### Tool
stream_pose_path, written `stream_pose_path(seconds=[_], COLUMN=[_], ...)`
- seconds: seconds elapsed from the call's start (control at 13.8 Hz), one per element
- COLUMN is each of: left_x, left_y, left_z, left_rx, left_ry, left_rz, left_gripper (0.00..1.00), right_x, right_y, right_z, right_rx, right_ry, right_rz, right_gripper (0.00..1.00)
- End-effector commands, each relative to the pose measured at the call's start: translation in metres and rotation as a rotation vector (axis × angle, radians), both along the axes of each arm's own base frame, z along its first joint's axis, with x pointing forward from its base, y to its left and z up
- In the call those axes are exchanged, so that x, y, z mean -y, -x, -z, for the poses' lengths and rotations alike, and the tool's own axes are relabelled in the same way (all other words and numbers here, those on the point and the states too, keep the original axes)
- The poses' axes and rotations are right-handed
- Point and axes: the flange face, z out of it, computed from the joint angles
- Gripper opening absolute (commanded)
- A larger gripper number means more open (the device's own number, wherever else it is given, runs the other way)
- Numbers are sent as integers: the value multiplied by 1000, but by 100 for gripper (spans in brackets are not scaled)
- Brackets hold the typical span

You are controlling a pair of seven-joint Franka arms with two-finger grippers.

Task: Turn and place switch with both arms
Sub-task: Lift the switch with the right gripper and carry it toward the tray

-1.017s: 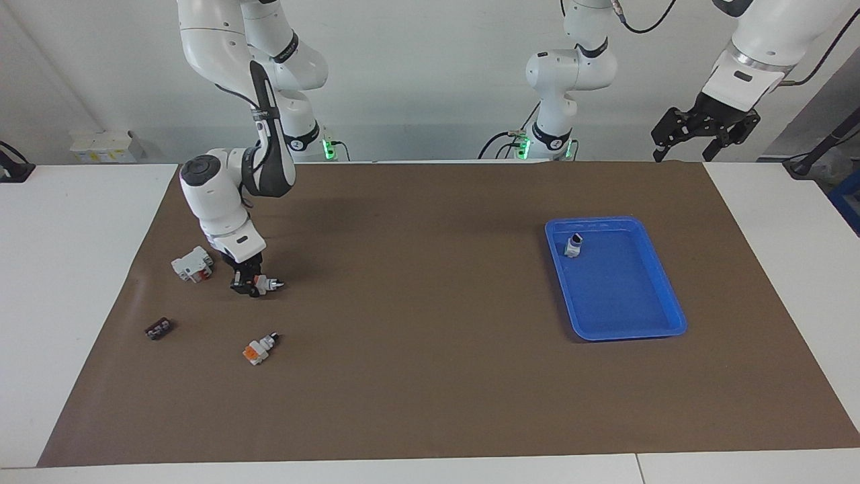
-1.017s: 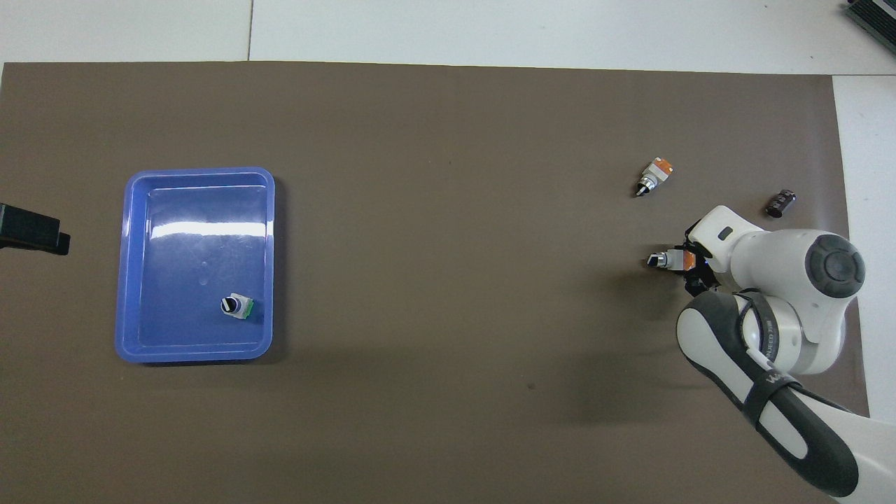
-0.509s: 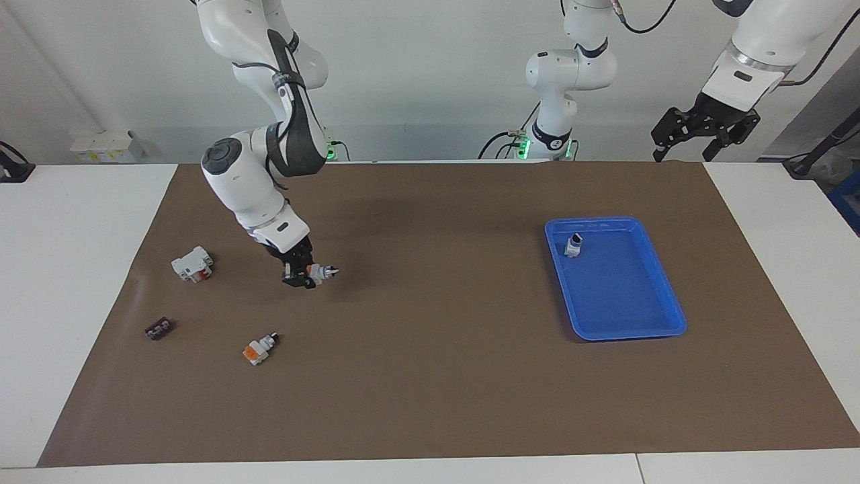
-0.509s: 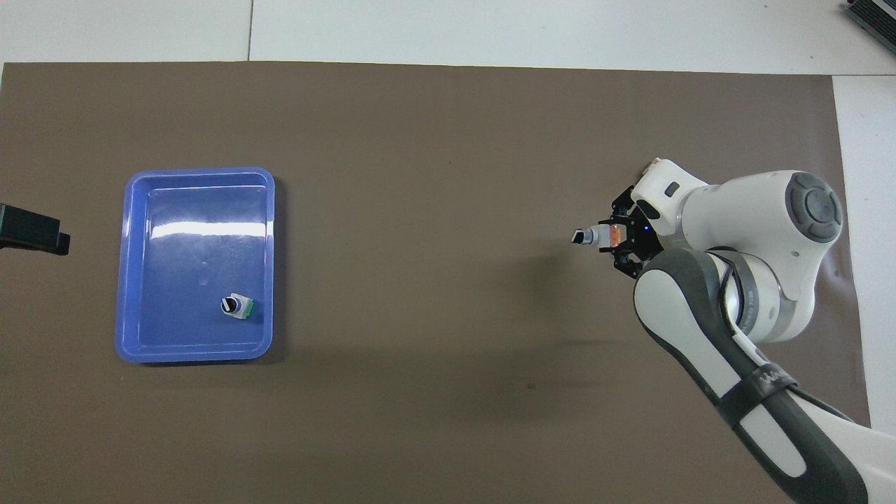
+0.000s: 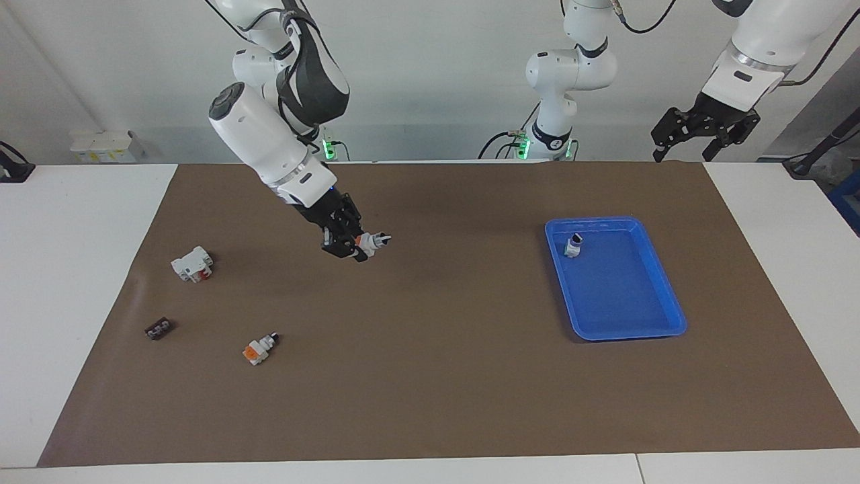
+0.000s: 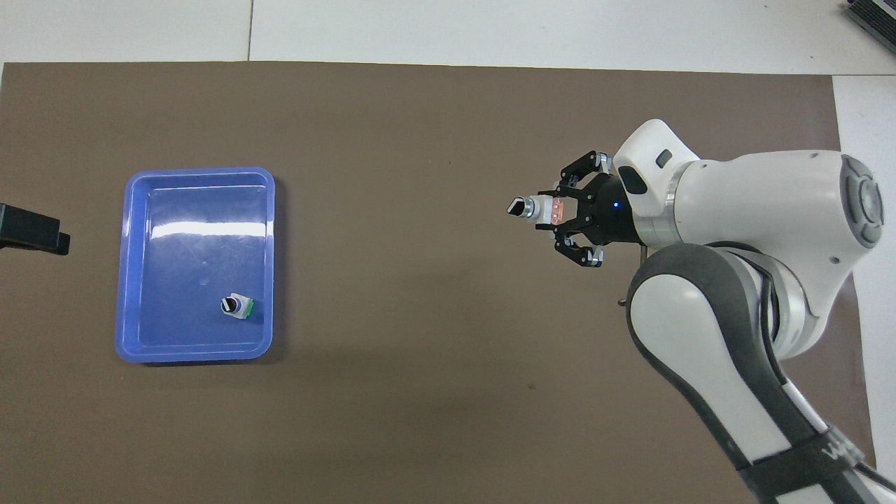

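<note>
My right gripper (image 5: 353,245) is shut on the switch (image 5: 371,240), holding it in the air over the brown mat, toward the right arm's end. The switch lies level, orange block between the fingers, silvery collar and black knob pointing toward the blue tray. In the overhead view the right gripper (image 6: 563,210) and the switch (image 6: 539,208) show the same. My left gripper (image 5: 705,131) hangs open and empty, high over the table's edge at the left arm's end, and waits.
A blue tray (image 5: 662,329) (image 6: 196,171) holds a switch with a green end (image 5: 573,245) (image 6: 236,306). A second orange-ended switch (image 5: 259,349), a white block with a red part (image 5: 192,263) and a small flat black piece (image 5: 158,329) lie on the mat.
My right gripper has lifted the switch off the mat and carried it toward the table's middle and the tray. The left arm has not moved.
</note>
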Motion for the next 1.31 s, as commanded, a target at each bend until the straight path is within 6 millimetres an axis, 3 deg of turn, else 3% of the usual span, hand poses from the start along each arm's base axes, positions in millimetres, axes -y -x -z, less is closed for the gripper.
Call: stream_pose_path(seconds=[0.0, 0.22, 0.44, 0.58, 0.94, 1.24], left_x=[-2, -2, -3, -2, -2, -2], left_y=[7, 7, 7, 7, 7, 7], left_z=[0, 0, 0, 0, 0, 0], left_rx=[7, 7, 5, 7, 7, 7], left_ry=[-12, -12, -12, -12, -12, -12], left_rz=[0, 0, -2, 0, 0, 0], left_gripper=[100, 100, 100, 100, 100, 100], right_x=[-32, -71, -103, -115, -126, -129], right_y=[16, 29, 35, 39, 45, 49], right_z=[-14, -27, -48, -59, -71, -91], right_rx=[-38, -64, 24, 36, 41, 61], right_ry=[-86, -147, -199, -252, -278, -296], right_rz=[1, 38, 68, 109, 132, 146], right_gripper=[0, 0, 0, 0, 0, 0])
